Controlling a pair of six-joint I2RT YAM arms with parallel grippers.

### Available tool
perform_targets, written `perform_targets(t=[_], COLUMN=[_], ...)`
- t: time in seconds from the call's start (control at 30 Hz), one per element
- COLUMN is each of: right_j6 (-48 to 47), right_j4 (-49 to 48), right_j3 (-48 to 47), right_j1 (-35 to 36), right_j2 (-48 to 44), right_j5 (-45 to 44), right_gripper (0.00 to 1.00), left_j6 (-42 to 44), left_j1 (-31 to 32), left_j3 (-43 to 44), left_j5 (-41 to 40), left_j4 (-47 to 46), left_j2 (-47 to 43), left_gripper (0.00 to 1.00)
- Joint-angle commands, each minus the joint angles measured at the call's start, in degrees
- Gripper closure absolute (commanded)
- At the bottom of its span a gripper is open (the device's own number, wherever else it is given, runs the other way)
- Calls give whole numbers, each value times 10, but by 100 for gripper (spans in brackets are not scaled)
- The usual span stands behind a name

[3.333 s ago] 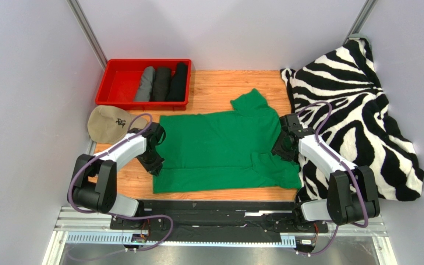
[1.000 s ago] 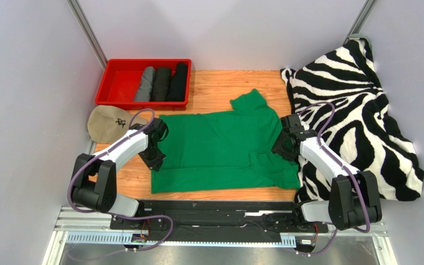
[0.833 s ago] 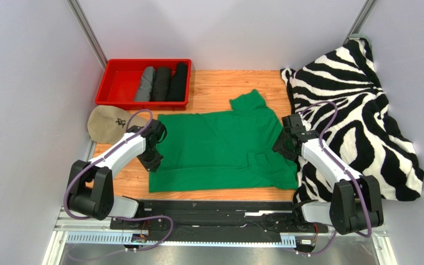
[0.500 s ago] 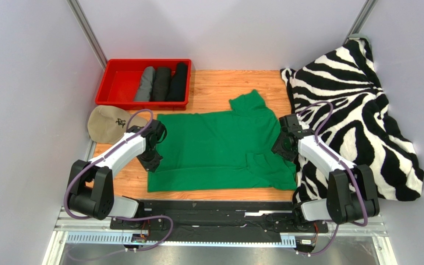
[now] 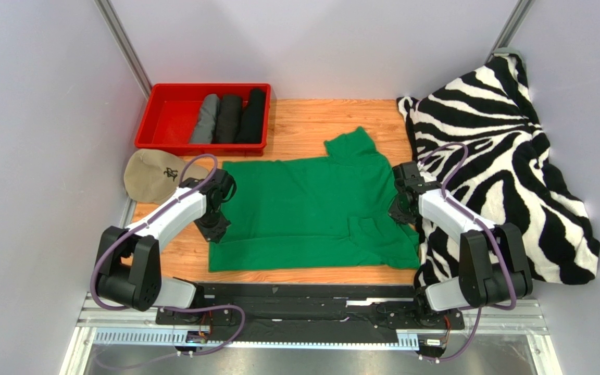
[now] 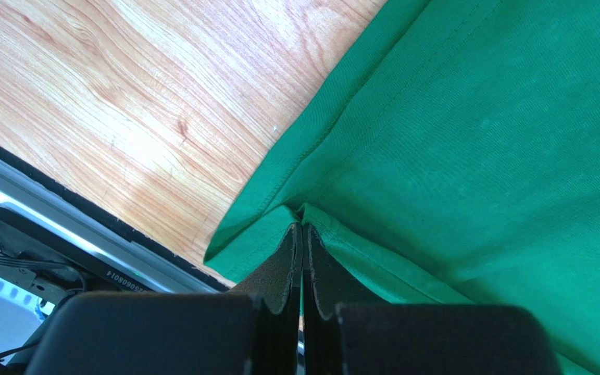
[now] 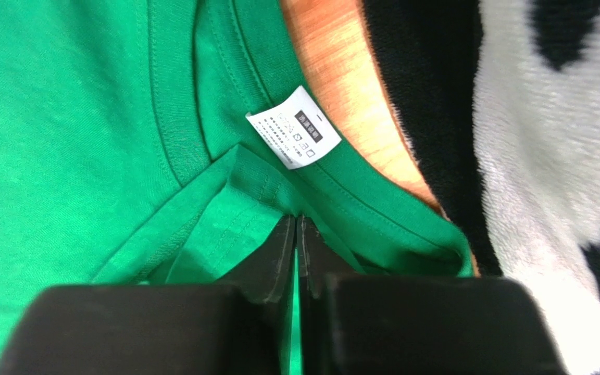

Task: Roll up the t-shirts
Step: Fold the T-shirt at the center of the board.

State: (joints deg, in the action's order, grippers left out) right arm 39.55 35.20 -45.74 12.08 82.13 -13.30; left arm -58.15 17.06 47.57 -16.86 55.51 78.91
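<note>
A bright green t-shirt (image 5: 311, 211) lies spread flat on the wooden table, its hem to the left and its collar to the right. My left gripper (image 5: 215, 226) (image 6: 302, 228) is shut on the hem, pinching a fold of green cloth between its pads. My right gripper (image 5: 399, 212) (image 7: 296, 221) is shut on the collar edge, just below the white neck label (image 7: 293, 126). Three rolled t-shirts (image 5: 229, 119), grey to black, lie side by side in the red tray (image 5: 168, 119) at the back left.
A zebra-striped blanket (image 5: 506, 156) is heaped along the right side, touching the shirt's collar end. A beige cap (image 5: 153, 173) sits at the left, beside the left arm. The black rail (image 5: 303, 295) of the arm bases runs along the near edge.
My right gripper has closed on the collar, where it stood open a moment ago. The shirt's hem side has been drawn slightly left by the left gripper.
</note>
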Motion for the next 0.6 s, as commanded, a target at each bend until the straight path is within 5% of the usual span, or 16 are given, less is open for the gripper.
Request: perform_targets(t=[0.0, 0.23, 0.37, 0.57], right_j6=[0, -11, -17, -18], right_j4=[7, 25, 16, -4], right_j3=[-14, -17, -29, -51], right_j1=[1, 1, 1, 1], right_j2=[-43, -101, -75, -7], right_j5=[-17, -21, -21, -15], right_gripper=[100, 100, 68, 57], left_j6=[13, 15, 12, 13], left_j1=[-4, -4, -4, -4], left_j3=[19, 25, 24, 21], left_j5=[-15, -24, -19, -19], left_j4=[15, 31, 27, 23], left_j2=[-27, -48, -40, -34], left_gripper=[100, 100, 100, 100])
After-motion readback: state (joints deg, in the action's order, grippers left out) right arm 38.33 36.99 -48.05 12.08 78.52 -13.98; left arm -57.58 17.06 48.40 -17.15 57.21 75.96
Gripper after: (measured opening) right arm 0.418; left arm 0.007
